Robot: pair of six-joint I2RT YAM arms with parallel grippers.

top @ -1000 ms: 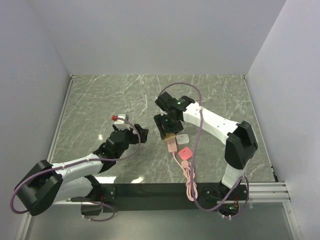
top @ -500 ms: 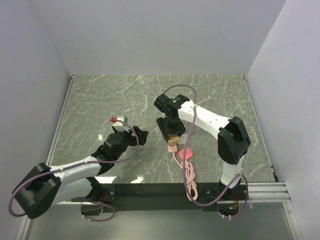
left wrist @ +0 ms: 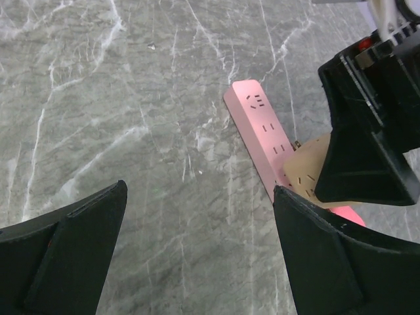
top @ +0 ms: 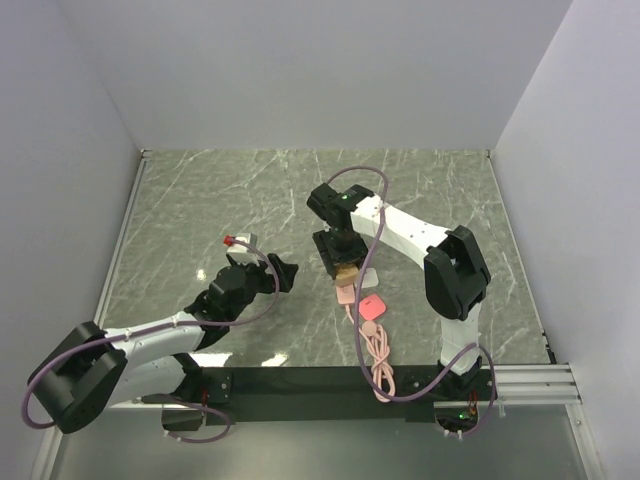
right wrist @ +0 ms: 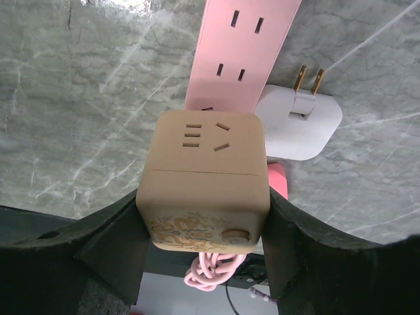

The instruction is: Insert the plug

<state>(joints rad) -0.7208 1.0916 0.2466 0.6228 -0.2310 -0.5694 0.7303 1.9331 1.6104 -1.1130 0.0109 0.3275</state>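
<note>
Over the pink power strip, the tan cube is clamped in the right hand; the left hand is spread, empty. If the cube is lowered askew, the strip may be shoved aside.

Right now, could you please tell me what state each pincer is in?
Left pincer: open, holding nothing.
Right pincer: closed on the tan cube.
</note>
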